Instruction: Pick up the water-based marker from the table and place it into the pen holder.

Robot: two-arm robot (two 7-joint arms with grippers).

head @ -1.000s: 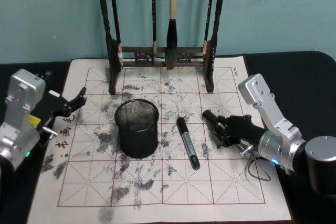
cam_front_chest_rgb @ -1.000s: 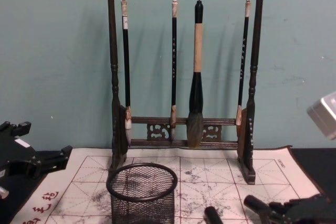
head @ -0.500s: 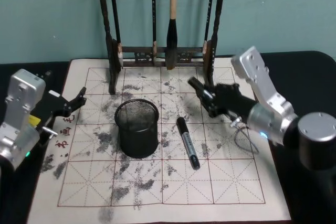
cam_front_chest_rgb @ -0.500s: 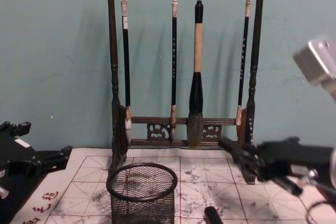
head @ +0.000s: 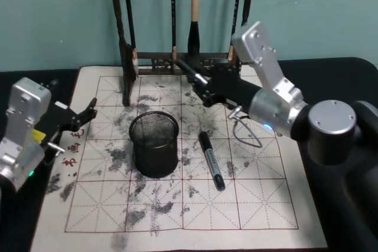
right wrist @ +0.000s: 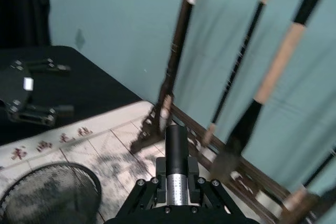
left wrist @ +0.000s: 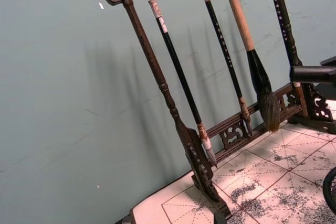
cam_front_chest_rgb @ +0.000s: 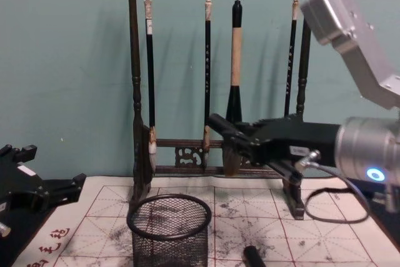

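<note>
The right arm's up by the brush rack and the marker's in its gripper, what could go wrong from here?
One: the right gripper hangs close to the brush rack and its large brush; swinging toward the pen holder might knock them. Two: the marker has to go into the pen holder, so a descent could nudge that mesh cup. Three: the round marker may turn in the fingers while pinched. The left gripper is parked at the cloth's left edge.

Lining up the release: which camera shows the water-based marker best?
The right wrist view: the water-based marker is in the right gripper's fingers. The chest view catches just the other marker's end at the bottom edge.
</note>
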